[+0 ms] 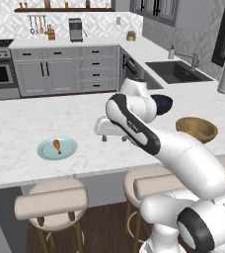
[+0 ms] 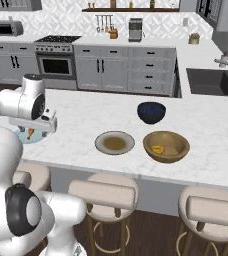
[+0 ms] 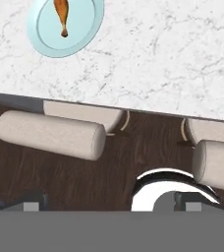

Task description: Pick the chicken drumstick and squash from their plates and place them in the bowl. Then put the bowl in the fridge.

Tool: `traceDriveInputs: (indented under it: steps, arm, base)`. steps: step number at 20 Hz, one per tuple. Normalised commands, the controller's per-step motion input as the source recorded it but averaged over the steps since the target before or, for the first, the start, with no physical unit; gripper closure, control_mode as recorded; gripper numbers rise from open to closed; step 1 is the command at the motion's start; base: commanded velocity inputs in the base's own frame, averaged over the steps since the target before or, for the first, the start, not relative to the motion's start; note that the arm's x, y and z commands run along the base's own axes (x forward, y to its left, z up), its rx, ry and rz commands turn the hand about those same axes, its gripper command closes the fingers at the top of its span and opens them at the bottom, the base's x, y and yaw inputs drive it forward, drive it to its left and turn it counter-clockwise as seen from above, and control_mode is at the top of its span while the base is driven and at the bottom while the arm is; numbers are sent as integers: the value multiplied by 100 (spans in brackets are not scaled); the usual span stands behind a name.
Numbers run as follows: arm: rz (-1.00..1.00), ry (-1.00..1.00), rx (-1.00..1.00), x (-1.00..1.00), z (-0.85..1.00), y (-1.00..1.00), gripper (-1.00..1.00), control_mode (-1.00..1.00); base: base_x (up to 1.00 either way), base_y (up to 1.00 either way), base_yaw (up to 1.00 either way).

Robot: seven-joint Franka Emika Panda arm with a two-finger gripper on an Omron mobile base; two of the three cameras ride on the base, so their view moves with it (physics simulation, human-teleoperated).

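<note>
Pincer [image 1: 113, 139] spread, above bare counter [image 1: 16, 123], beside blue plate [image 1: 57, 148]

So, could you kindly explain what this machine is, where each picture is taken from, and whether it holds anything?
It is a white robot arm on a driving base, in a simulated kitchen. Two pictures come from cameras on the base, behind the arm to its left and right. The third looks along the hand. On the marble counter lie a light blue plate with the chicken drumstick, an olive-brown plate with nothing on it, a wooden bowl holding the squash, and a dark blue bowl. The gripper hangs open above the counter, holding nothing.
</note>
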Motion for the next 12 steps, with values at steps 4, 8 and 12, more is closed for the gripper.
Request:
traceDriveInputs:
  steps: [4,8,12]
  arm:
    - [0,-6,8,13,-31,88,-100,-100]
    - [0,-2,-6,21,0,89,-100,-100]
    - [0,0,-7,24,0,57,-100,-100]
  base:
    - [0,0,0]
    - [0,0,0]
    - [0,0,0]
